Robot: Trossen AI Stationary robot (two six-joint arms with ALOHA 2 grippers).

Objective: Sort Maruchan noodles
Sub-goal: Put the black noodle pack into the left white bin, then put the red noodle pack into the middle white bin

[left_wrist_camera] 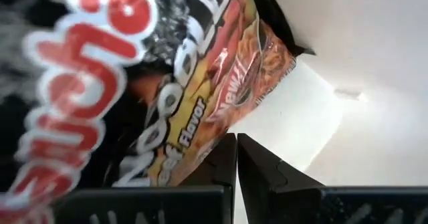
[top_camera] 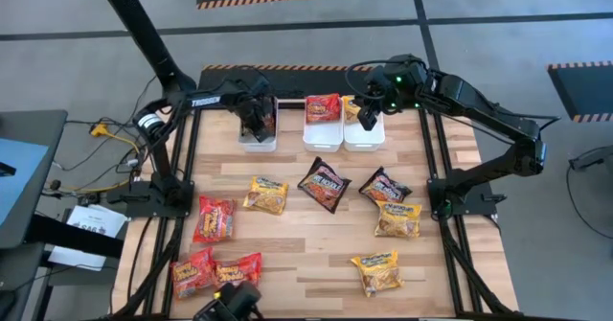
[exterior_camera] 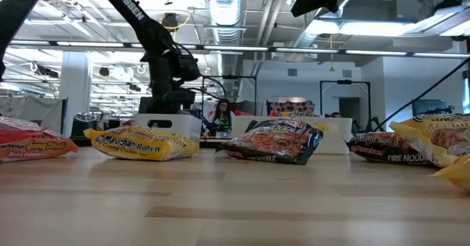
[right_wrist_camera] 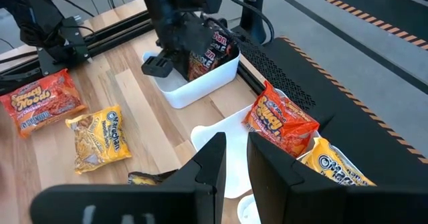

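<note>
Dark crinkly plastic noodle packet [left_wrist_camera: 200,70] lying just beyond the clenched, empty left gripper [left_wrist_camera: 235,158] inside the white rectangular plastic bin [right_wrist_camera: 194,83]; right gripper [right_wrist_camera: 235,158] slightly parted, empty, above the right-hand bins.

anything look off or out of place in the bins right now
Nothing is spilled or damaged. The dark noodle packet stands tilted on edge in the left bin beside the left pincer, not flat.

Red [top_camera: 214,218], yellow [top_camera: 265,194] and black packets [top_camera: 323,183] are seen on the pale wood-grained tabletop [top_camera: 306,240]; white bins [top_camera: 323,134].
</note>
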